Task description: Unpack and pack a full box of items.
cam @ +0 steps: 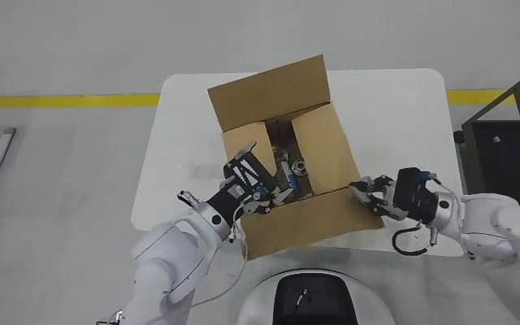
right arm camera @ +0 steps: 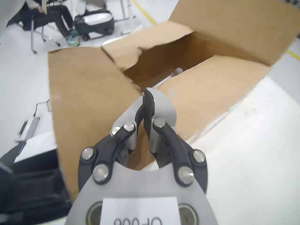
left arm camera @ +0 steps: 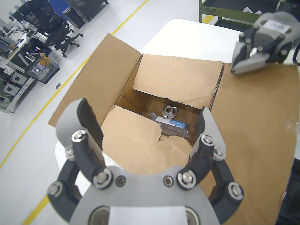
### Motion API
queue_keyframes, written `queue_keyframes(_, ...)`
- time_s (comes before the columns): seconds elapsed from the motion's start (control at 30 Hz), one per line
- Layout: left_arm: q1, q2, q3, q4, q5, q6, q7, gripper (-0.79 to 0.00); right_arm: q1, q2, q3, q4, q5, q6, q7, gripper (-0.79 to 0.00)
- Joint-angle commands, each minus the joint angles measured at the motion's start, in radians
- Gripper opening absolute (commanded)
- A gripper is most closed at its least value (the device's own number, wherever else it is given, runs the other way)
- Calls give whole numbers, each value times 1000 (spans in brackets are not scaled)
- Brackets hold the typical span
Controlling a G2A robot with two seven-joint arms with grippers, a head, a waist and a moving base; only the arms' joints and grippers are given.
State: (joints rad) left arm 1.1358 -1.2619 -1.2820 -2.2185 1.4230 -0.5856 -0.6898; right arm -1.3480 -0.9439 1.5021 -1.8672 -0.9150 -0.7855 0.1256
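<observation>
— Where is the brown cardboard box (cam: 272, 93) sitting?

— In the middle of the white round-cornered table (cam: 406, 101), turned at an angle, the two long flaps open and the two short ones folded inward over the opening. The far long flap leans back, and the near long flap is folded out towards the robot.

— And the left claw (left arm camera: 143, 107)?

— It hangs just above the torn short flap on the robot's left side of the box, fingers spread wide with nothing between them. The opening lies just past its fingertips.

— What lies in the opening?

— A clear plastic bottle with a blue-and-white label (left arm camera: 172, 126), lying on its side. A small round silver metal part with a centre hole (left arm camera: 169, 111) is just beside it, farther from the claw.

— The right claw (right arm camera: 146, 94)?

— Pinched narrow, pads together. In the top view it sits at the right-hand inner corner of the near long flap (cam: 361, 188), tips right at the cardboard edge. I cannot tell whether any cardboard is caught between the pads.

— Anything off to the side?

— A dark green metal cart (cam: 487, 154) stands beyond the table's right end.
</observation>
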Motion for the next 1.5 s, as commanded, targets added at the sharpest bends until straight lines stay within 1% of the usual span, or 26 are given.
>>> queue_keyframes(0.0,0,0,0,0,0,0,0,0,-22,-3,41,9,7,101,-54,-785)
queue_keyframes(0.07,0,0,0,0,0,0,0,0,-39,-6,58,19,0,171,-70,-785)
queue_keyframes(0.1,0,0,0,0,0,0,0,0,-49,-8,65,37,0,223,-65,-785)
queue_keyframes(0.2,0,0,0,0,0,0,0,0,-56,-12,49,61,-4,272,-49,-785)
queue_keyframes(0.33,0,0,0,0,0,0,0,0,-31,-19,-25,110,-18,249,-11,-785)
queue_keyframes(0.5,0,0,0,0,0,0,0,0,12,-31,-125,136,-50,213,-2,-785)
queue_keyframes(0.67,0,0,0,0,0,0,0,0,26,-42,-187,147,-47,195,-14,-785)
queue_keyframes(0.77,0,0,0,0,0,0,0,0,19,-44,-203,137,-53,183,-18,-785)
queue_keyframes(0.87,6,1,3,14,13,17,27,0,0,-43,-192,125,-52,172,-25,-785)
queue_keyframes(0.93,-4,0,20,37,31,29,41,0,-15,-40,-163,117,-48,179,-34,-785)
queue_keyframes(1.03,-33,-4,69,83,68,49,43,0,-45,-36,-105,101,-10,193,-57,-785)
queue_keyframes(1.13,-71,-10,132,152,124,68,18,0,-65,-31,-54,86,3,184,-58,-785)
queue_keyframes(1.27,-118,-15,211,244,262,77,-26,0,-79,-27,-16,70,12,177,-51,-785)
queue_keyframes(1.37,-137,-18,237,274,348,107,-34,0,-88,-27,-5,57,13,173,-53,-785)
queue_keyframes(1.47,-151,-17,256,284,452,117,-24,0,-97,-27,3,47,12,170,-54,-785)
